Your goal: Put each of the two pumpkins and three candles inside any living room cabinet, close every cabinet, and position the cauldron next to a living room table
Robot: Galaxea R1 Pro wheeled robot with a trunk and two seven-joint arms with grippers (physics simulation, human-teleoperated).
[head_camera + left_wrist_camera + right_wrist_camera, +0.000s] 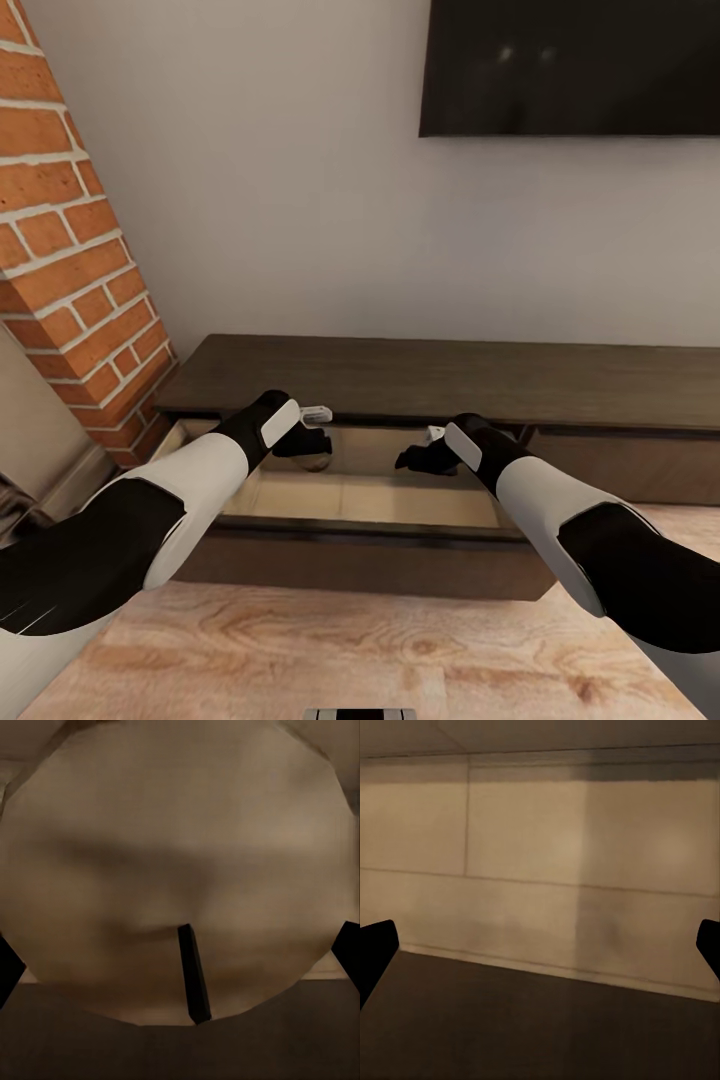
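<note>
The candle [172,877], a pale beige-grey stubby cylinder with a short dark wick, sits between the fingers of the left hand [312,445] over the open drawer [350,495] of the long, low dark-brown wooden cabinet [450,375]; from the wrist view its round end looks clamped in that hand, with dark fingertips at either edge. The right hand [420,460] hangs over the same pale drawer interior with its fingers spread apart and nothing between them. To finish well, the left hand should probably lower until the candle nearly meets the drawer floor, then release it upright, away from the walls. A red brick fireplace [70,250] stands close on the left, a dark wall-mounted screen [570,65] above.
</note>
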